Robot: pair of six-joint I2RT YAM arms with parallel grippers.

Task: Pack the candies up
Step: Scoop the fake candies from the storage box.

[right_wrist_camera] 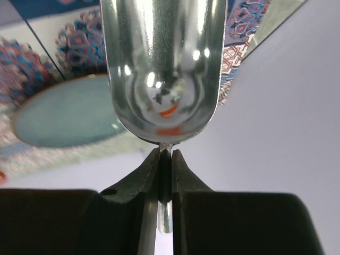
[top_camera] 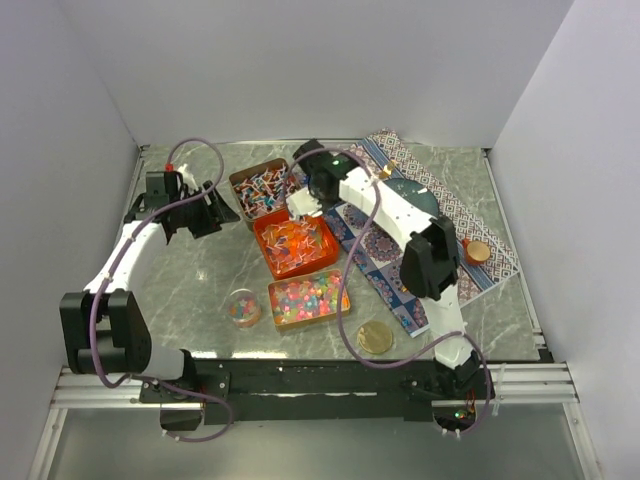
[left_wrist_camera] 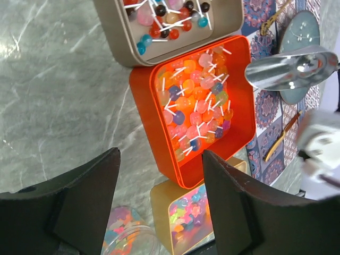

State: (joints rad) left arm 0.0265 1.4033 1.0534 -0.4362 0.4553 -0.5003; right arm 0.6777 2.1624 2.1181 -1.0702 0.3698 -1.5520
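The candies fill three tins. Red, black and blue lollipops lie in the brown tin (top_camera: 262, 189) (left_wrist_camera: 170, 24), orange and pink lollipops in the orange tin (top_camera: 295, 246) (left_wrist_camera: 194, 103), and multicoloured jellies in the gold tin (top_camera: 308, 298) (left_wrist_camera: 194, 212). A small clear jar (top_camera: 243, 307) (left_wrist_camera: 125, 236) holds some jellies. My left gripper (top_camera: 214, 212) (left_wrist_camera: 159, 196) hovers open over the table left of the tins, nothing between its fingers. My right gripper (top_camera: 302, 204) (right_wrist_camera: 165, 154) is shut on the handle of a metal scoop (left_wrist_camera: 289, 71) (right_wrist_camera: 164, 69) above the orange tin's far edge. The scoop looks empty.
A patterned mat (top_camera: 440, 215) lies at the right with a teal plate (top_camera: 418, 192) (left_wrist_camera: 304, 34) (right_wrist_camera: 64, 119) and a small orange dish (top_camera: 477, 252) on it. A round gold lid (top_camera: 376, 337) rests near the front. White walls close in the table.
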